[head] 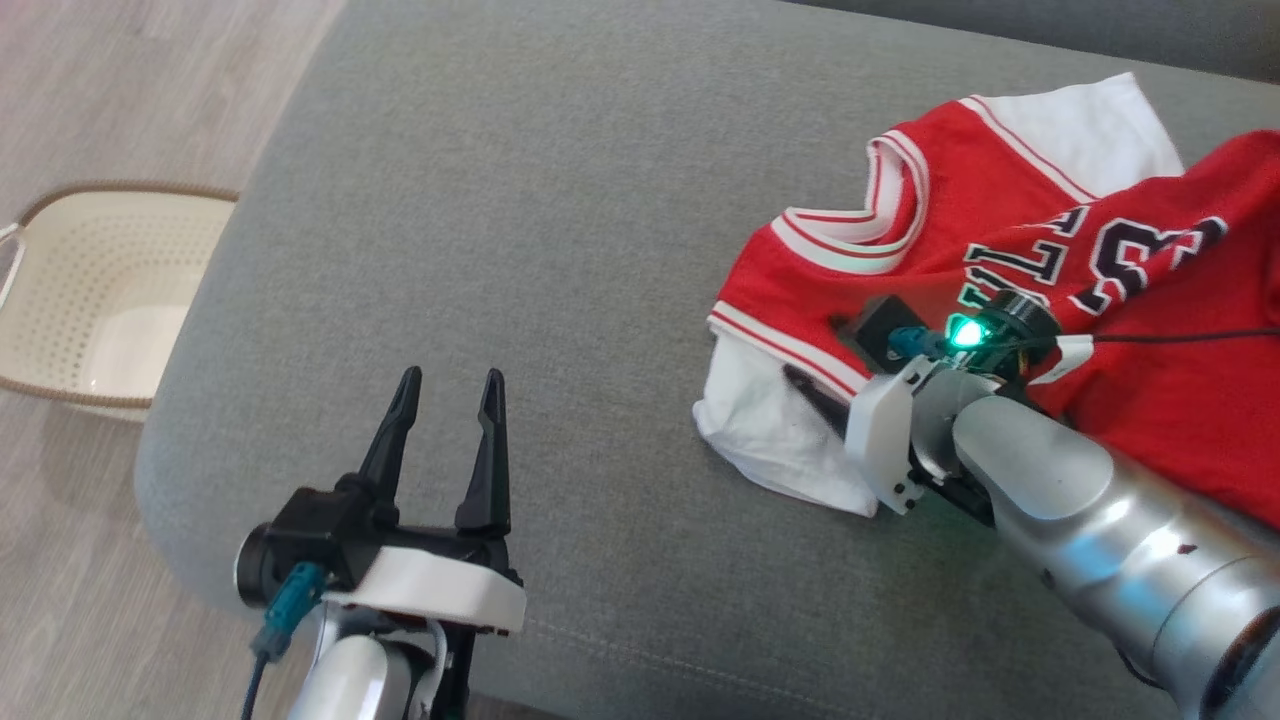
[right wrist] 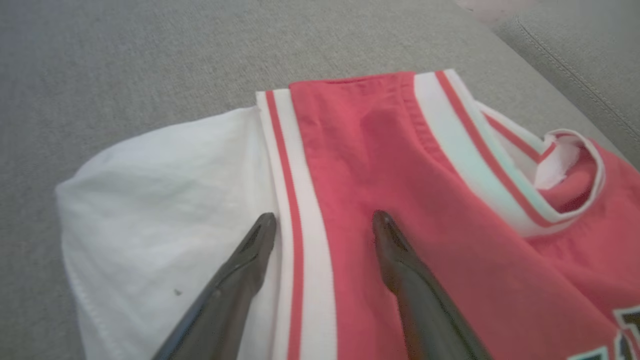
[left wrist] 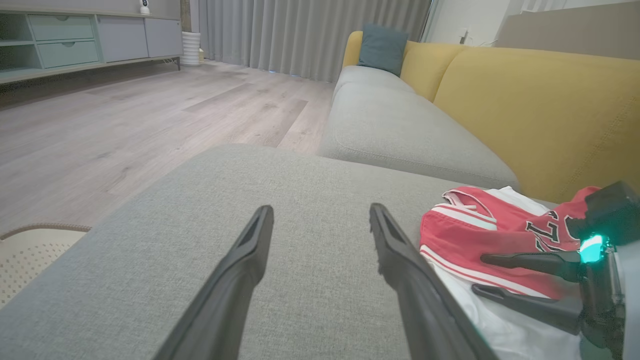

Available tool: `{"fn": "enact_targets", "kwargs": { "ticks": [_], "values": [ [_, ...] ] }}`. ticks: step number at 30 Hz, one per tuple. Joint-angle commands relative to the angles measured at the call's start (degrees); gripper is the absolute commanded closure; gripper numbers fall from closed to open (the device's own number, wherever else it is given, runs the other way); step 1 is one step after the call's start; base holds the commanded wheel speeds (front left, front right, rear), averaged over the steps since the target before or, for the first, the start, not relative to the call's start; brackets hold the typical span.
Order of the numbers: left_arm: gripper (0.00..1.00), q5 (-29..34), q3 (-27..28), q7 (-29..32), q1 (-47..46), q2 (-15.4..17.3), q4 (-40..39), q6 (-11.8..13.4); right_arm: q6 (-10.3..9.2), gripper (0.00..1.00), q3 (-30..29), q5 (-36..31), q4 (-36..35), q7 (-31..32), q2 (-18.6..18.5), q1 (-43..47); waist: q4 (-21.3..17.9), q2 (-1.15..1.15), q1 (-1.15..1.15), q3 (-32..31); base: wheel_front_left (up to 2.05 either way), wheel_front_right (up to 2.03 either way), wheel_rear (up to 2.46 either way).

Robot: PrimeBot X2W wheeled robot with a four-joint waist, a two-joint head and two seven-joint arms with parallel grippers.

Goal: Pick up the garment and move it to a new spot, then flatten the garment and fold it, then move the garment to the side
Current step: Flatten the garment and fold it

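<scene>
The grey sofa cushion (head: 560, 200) carries the garment (head: 1150, 420), a red jersey with white sleeves, crumpled at the right of the head view. The left half of the cushion is bare.

The step appears to be a new grip after an earlier one. The right gripper (right wrist: 324, 220) is poised over the striped armhole trim (right wrist: 295, 150), fingers spread, one over white sleeve and one over red. To grip well, it should press down enough to gather both layers before closing, then lift clear. The left gripper (head: 450, 378), fingers also spread, hovers over bare cushion near the front edge.

Whether the right fingertips touch the cloth is unclear. The right arm and the frame edge hide the jersey's hem.
</scene>
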Motion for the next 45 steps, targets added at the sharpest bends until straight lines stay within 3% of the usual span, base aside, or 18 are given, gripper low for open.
{"fn": "enact_targets", "kwargs": {
  "ticks": [1,2,5,6,22,24,25,30,34,40,45],
  "values": [
    [0.00,-0.5,1.3,-0.7,-0.8,0.0,-1.9,0.4,-0.05,0.32,0.0,0.7,1.3,-0.4,0.9,-0.7,0.8,0.00,0.00,0.5,0.00,0.00,0.00],
    [0.00,-0.5,1.4,-0.7,-0.8,0.0,-1.9,0.4,-0.05,0.54,0.2,0.9,2.2,-0.2,1.2,-0.8,1.0,0.00,0.00,0.6,0.00,0.00,0.00],
    [0.00,-0.6,1.4,-0.7,-0.8,0.0,-1.9,0.5,-0.05,0.78,0.6,1.5,4.3,0.2,1.9,-1.1,1.2,0.00,0.00,0.7,0.00,0.00,0.00],
    [0.00,-0.6,1.5,-0.7,-0.8,0.0,-2.0,0.5,-0.05,1.00,0.7,1.7,4.7,0.1,2.2,-1.3,1.2,0.00,0.00,0.7,0.00,0.00,0.00],
    [0.00,-0.6,1.6,-0.7,-1.2,0.0,-2.2,0.8,-0.05,1.00,-2.4,0.4,13.9,-9.0,4.7,-8.8,-0.8,0.00,0.00,1.7,0.00,0.00,0.00],
    [0.00,-0.6,1.7,-0.7,-1.2,0.0,-2.2,0.9,-0.05,0.43,-2.7,0.4,14.7,-9.3,5.3,-8.7,-1.4,0.00,0.00,1.8,0.00,0.00,0.00],
    [0.00,-0.6,1.8,-0.7,-1.3,0.0,-2.2,0.8,-0.05,0.00,-2.8,0.5,14.9,-9.5,5.7,-8.6,-1.7,0.00,0.00,1.8,0.00,0.00,0.00],
    [0.00,-0.3,2.2,-0.7,-1.4,0.0,-2.2,0.6,-0.05,0.00,-4.6,1.4,14.3,-11.2,6.7,-8.8,-4.5,0.00,0.00,1.5,0.00,0.00,0.00],
    [0.00,0.3,2.7,-0.7,-1.4,0.0,-2.1,0.2,-0.05,0.00,-9.7,2.9,11.2,-11.8,6.2,-9.0,-7.5,0.00,0.00,0.7,0.00,0.00,0.00],
    [0.00,1.3,3.9,-0.7,-1.7,0.0,-1.5,-0.5,-0.05,0.00,-28.3,-2.9,-1.5,-11.9,1.3,-2.4,-13.0,0.00,0.00,-1.9,0.00,0.00,0.00],
    [0.00,1.0,5.0,-0.7,-0.4,0.0,-0.4,-0.8,-0.05,0.00,-45.5,-12.7,-14.4,-11.9,2.3,12.0,-16.8,0.00,0.00,-4.7,0.00,0.00,0.00]
  ]
}}
